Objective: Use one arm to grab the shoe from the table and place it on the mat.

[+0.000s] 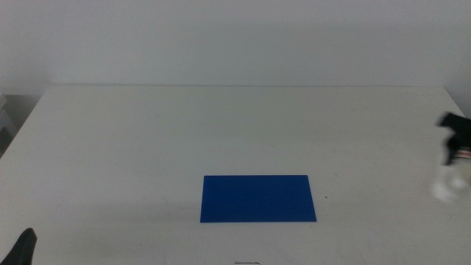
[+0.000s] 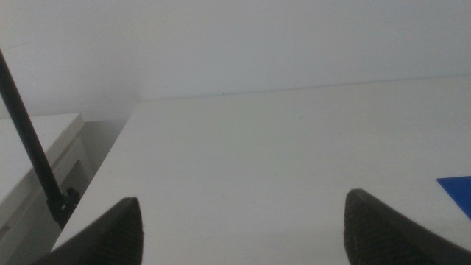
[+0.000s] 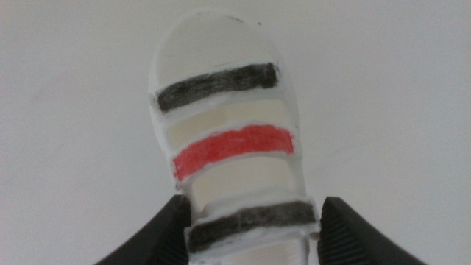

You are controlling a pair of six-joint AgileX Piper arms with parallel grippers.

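Observation:
The white shoe (image 3: 228, 140), with two dark grey straps and one red strap, sits between the jaws of my right gripper (image 3: 252, 210), which press on its sides at one end. In the middle view the right gripper (image 1: 452, 165) is at the far right edge, over the table (image 1: 221, 125), with the shoe (image 1: 445, 188) a blurred white shape under it. The blue mat (image 1: 257, 198) lies flat in the front middle, well left of the shoe. My left gripper (image 1: 22, 246) waits at the front left corner, open and empty (image 2: 243, 213).
In the left wrist view, the table's left edge drops off to a white cabinet (image 2: 44, 154) and a thin black rod (image 2: 29, 147). A corner of the mat (image 2: 458, 191) shows there too.

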